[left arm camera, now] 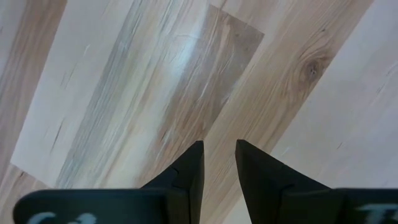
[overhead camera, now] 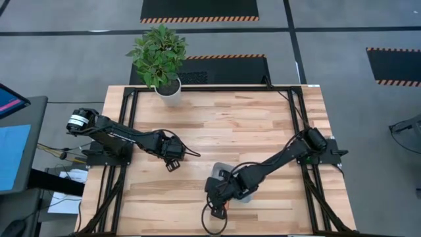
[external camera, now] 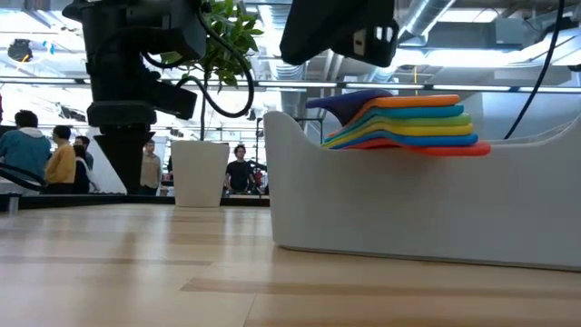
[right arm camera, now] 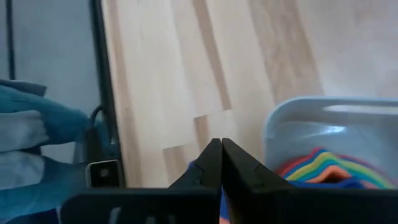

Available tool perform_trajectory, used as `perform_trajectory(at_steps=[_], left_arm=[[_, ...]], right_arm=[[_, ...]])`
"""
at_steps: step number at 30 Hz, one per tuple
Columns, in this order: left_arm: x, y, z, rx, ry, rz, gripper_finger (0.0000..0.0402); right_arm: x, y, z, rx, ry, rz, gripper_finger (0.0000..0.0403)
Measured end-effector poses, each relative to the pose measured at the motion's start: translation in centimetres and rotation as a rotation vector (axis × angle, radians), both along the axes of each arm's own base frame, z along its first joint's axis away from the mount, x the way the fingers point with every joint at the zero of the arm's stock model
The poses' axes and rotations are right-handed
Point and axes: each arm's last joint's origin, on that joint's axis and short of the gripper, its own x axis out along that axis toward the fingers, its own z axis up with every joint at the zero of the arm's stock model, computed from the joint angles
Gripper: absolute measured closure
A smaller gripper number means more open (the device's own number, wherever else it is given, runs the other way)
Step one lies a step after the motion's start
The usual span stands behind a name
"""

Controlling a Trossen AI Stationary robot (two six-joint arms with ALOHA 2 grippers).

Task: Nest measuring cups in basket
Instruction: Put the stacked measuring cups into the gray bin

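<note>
With the measuring cups (external camera: 408,123) stacked inside the basket (external camera: 427,213), the right gripper (right arm camera: 221,155) is pressed together empty, the left gripper (left arm camera: 219,163) kept slightly apart over bare table (overhead camera: 223,125).

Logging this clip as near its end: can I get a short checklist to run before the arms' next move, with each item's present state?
1. Cups stacked in basket: ok, the cups' handles fan out together above its rim.
2. All seven cups nested: cannot tell, the handles overlap.
3. Right gripper empty: ok, fingers shut on nothing, beside the basket.
4. Left gripper empty: ok, slightly open over bare table.
5. Stray cups on the table: ok, none in the high view.
6. Plant pot clear of the arms: ok, at the far edge.
</note>
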Motion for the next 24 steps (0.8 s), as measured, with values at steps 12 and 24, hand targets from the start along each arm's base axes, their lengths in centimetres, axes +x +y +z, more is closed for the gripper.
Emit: perform_trajectory(at_steps=[12,24], left_arm=[[0.1,0.0,0.0,-0.001,-0.014,0.004,0.0320],[0.2,0.0,0.0,0.000,-0.019,0.006,0.0320]], right_arm=[[0.5,0.1,-2.4,0.012,0.082,0.027,0.0370],[-0.1,0.5,-2.4,0.018,0.120,0.052,0.0389]])
